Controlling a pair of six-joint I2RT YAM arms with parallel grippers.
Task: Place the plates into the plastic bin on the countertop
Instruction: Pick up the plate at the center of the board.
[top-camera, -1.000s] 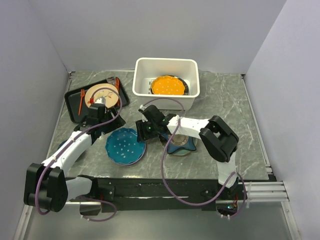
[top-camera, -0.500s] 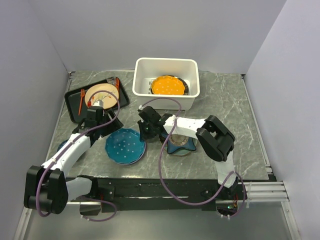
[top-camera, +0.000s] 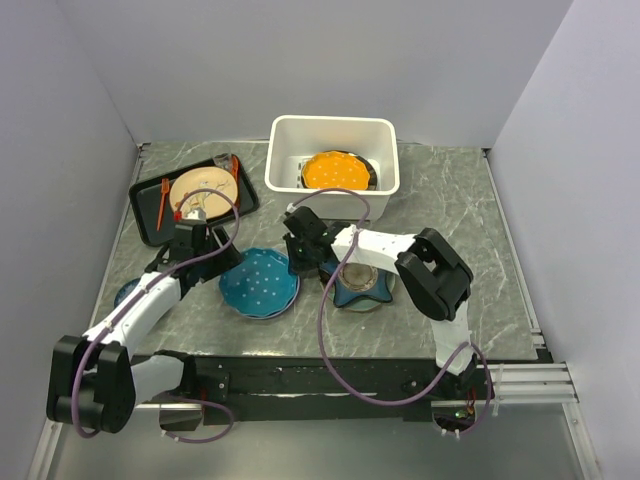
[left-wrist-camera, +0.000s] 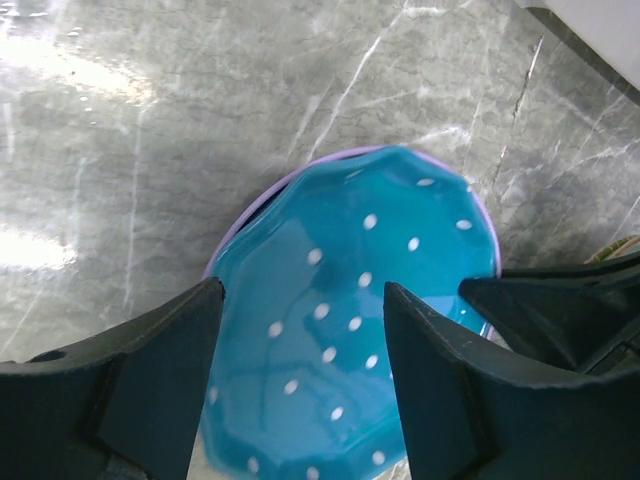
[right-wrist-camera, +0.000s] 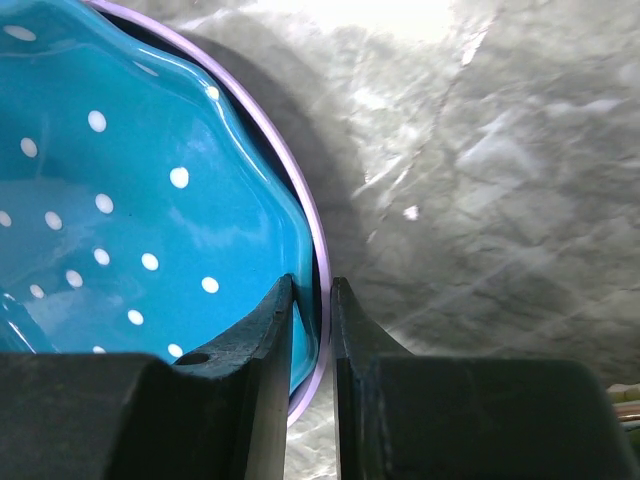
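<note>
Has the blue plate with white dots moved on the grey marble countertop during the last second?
Yes. The blue dotted plate has shifted slightly to the right and farther away, toward the white plastic bin.

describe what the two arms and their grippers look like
Both arms have white links with bulky black joints: left arm, right arm. A purple cable loops loosely along each. The left gripper and right gripper have matte black, wedge-shaped fingers. No markings show.

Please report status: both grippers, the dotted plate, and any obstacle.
Right gripper shut on blue dotted plate rim. Left gripper open above it. Bin holds orange plate. No obstacle seen.
</note>
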